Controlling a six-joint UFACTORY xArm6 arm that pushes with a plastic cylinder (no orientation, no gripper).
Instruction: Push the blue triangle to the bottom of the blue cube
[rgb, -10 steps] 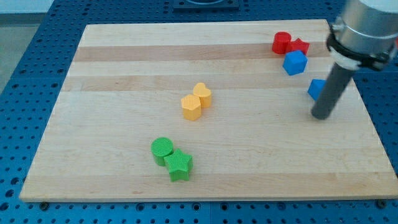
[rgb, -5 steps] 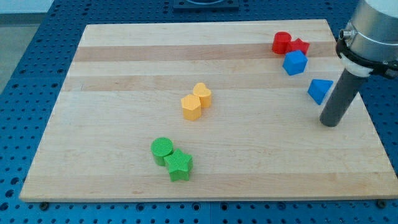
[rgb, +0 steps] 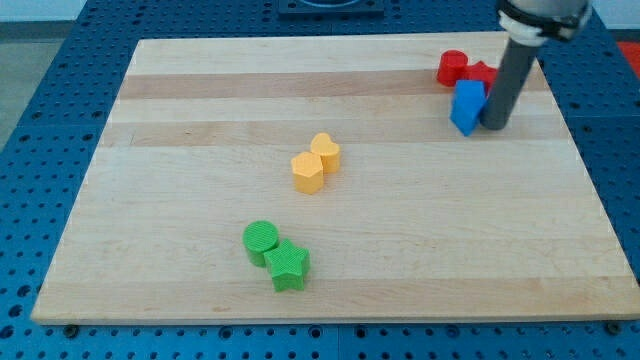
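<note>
My tip (rgb: 494, 126) has no gripper; near the table's top right corner it presses blue blocks (rgb: 466, 108) together

No readable text anywhere (blocks and board unmarked).

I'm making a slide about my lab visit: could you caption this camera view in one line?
My tip rests right of the blue blocks below the red blocks; yellow blocks and green blocks lie apart on the wooden board.

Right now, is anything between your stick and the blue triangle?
No. My tip sits right against the blue blocks on the view's right, with nothing between. The triangle and cube look merged here, so I cannot tell them apart.
</note>
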